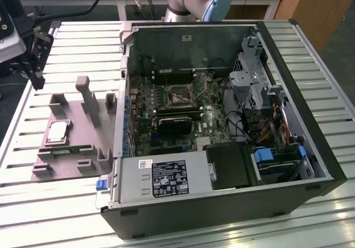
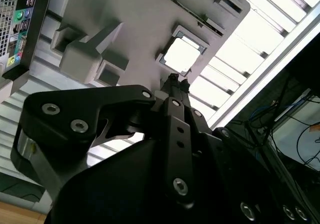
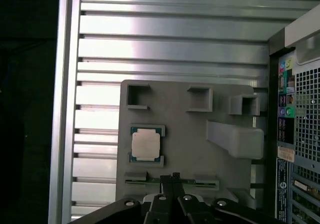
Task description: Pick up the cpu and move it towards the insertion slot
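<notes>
Claw [image 2: 176,79] is pinched closed, tips pressed together, with nothing between them and nothing touched. In the exterior view it hangs at the exterior view's left, above the table [image 1: 72,37] and apart from the fixture [image 1: 66,167]. Both wrist views look past the tips at the cpu [image 3: 146,145]. It lies flat in its square pocket on the grey fixture, metal top up, not gripped. Slot [image 1: 180,95] sits on the board inside the open case [image 1: 194,220], well apart from the cpu, toward the exterior view's right.
</notes>
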Motion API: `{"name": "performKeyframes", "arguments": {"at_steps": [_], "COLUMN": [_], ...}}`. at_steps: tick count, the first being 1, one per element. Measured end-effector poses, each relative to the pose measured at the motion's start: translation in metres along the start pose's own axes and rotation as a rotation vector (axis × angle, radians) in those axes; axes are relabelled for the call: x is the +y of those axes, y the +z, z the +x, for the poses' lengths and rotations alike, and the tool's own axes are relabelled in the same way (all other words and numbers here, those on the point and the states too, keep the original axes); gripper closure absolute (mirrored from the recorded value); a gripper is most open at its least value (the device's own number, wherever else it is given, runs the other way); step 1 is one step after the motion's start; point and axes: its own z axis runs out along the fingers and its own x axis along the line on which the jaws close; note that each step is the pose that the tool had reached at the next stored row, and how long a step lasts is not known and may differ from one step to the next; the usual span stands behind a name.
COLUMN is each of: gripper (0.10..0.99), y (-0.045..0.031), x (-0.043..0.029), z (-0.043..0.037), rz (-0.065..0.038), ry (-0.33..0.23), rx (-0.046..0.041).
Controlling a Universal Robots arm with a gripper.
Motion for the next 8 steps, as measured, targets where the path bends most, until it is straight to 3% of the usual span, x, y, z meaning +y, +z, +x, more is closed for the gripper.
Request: {"name": "performKeyframes", "arguments": {"at_steps": [8], "gripper": [0.984], "y": [0.0126], "x": [-0.0004], "z": [0.0051], "rz": [0.000], "ry": [-0.001], "rx": [-0.0154]}}
